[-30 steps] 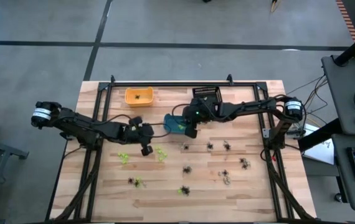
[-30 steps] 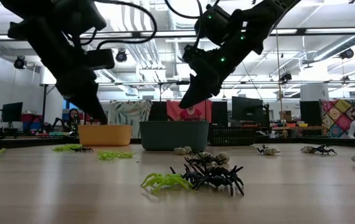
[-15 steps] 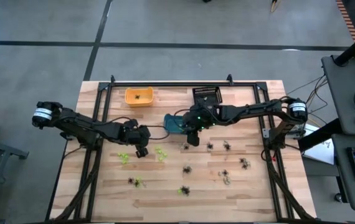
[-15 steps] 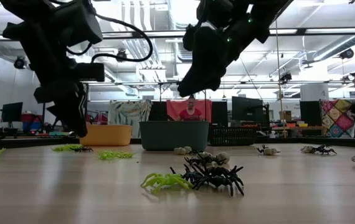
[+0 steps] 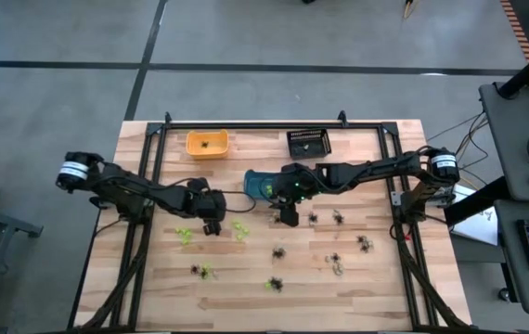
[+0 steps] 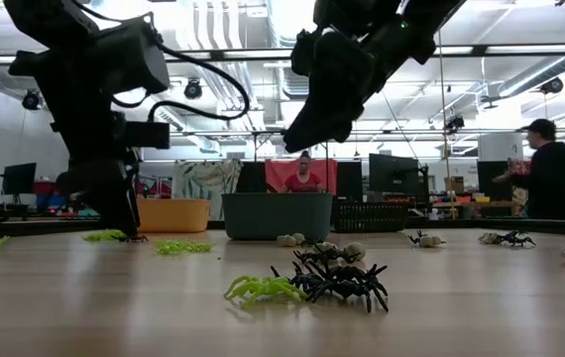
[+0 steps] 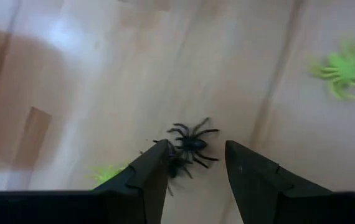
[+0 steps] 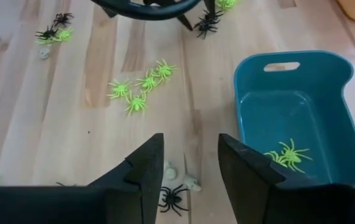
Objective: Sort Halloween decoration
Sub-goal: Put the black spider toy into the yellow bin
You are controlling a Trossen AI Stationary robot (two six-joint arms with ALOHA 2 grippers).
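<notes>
- Landmark: teal rectangular plastic bin (image 5: 262,184), mid-table on the light wooden slat table (image 5: 376,278).
- Left gripper (image 5: 211,226), well left of the teal bin and a bit nearer the table's front edge: fingers apart, nothing between them. Tips sit low over a small black plastic spider (image 7: 192,142); a second dark one lies just beside it, half hidden by a finger.
- Lime green plastic spiders (image 5: 184,236) on the wood left-front of the teal bin, near that gripper; another green cluster (image 5: 239,226) sits between the two grippers.
- Small orange plastic bin (image 5: 206,144), behind-left of the teal bin, with something dark inside.
- Teal bin holds lime green spiders (image 8: 288,153) in one corner.
- Right gripper (image 5: 288,218), just front-right of the teal bin: fingers apart, empty. Below the tips: a black spider (image 8: 173,198) and pale grey-white bits (image 8: 192,183) touching the wood.
- Black mesh bin (image 5: 308,143), behind-right of the teal bin.
- More black spiders (image 5: 337,218) scattered right and front-right of the teal bin, well apart from it.
</notes>
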